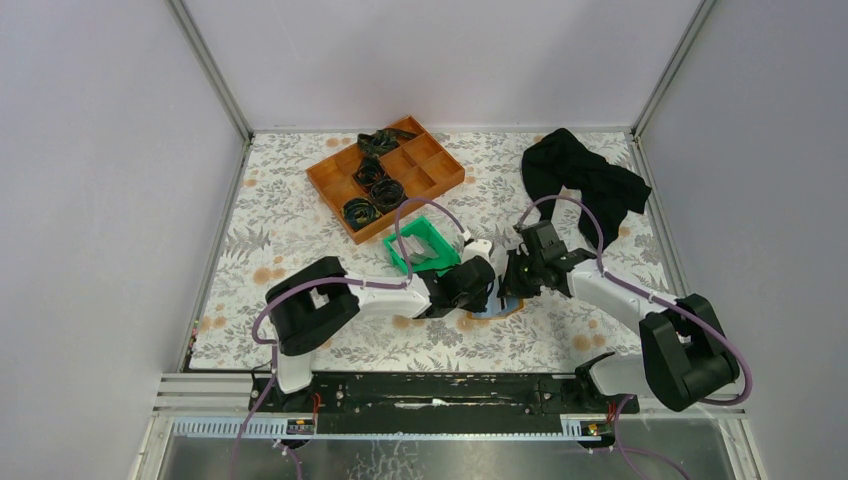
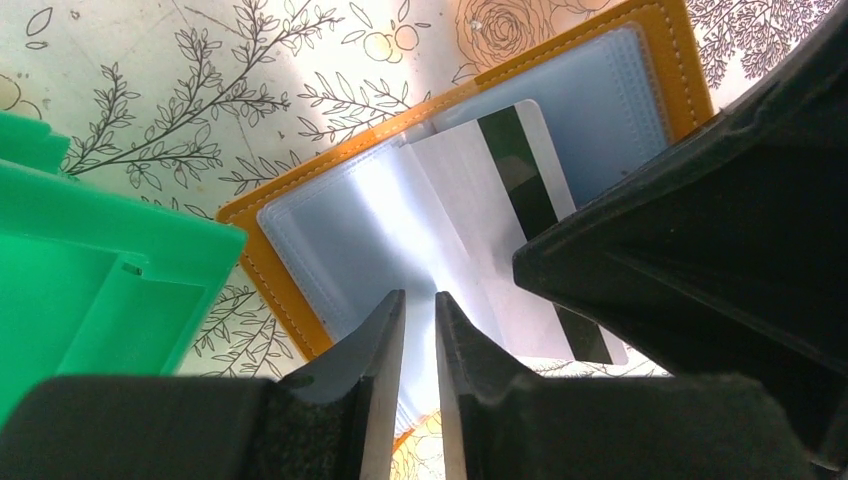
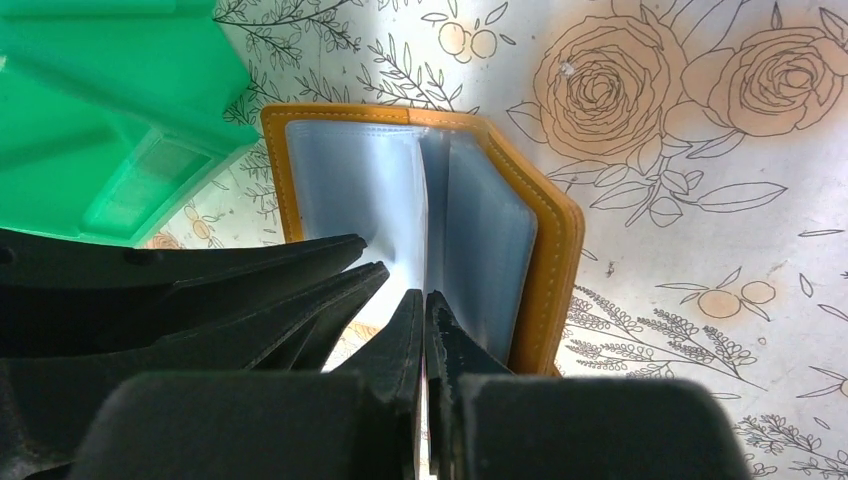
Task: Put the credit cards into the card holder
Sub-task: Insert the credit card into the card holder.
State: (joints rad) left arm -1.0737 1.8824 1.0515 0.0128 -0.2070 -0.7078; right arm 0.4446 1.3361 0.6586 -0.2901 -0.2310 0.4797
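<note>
The orange card holder [image 2: 265, 255] lies open on the floral cloth, pale blue-grey sleeves up; it also shows in the right wrist view [image 3: 550, 250] and barely in the top view [image 1: 492, 312]. A whitish credit card [image 2: 480, 220] with a black stripe is held up on edge at the left-hand sleeve's inner edge. My right gripper [image 3: 424, 297] is shut on that card's near edge; it meets the left gripper over the holder [image 1: 512, 283]. My left gripper [image 2: 420, 300] sits on the left page, fingers a narrow gap apart with nothing between them [image 1: 478, 285]. More whitish cards [image 1: 420, 245] stand in the green bin.
The green plastic bin [image 1: 400, 255] [image 2: 100, 270] stands just behind and left of the card holder, close to my left gripper. An orange compartment tray [image 1: 440, 165] with black items is at the back. A black cloth [image 1: 585, 185] lies at the back right.
</note>
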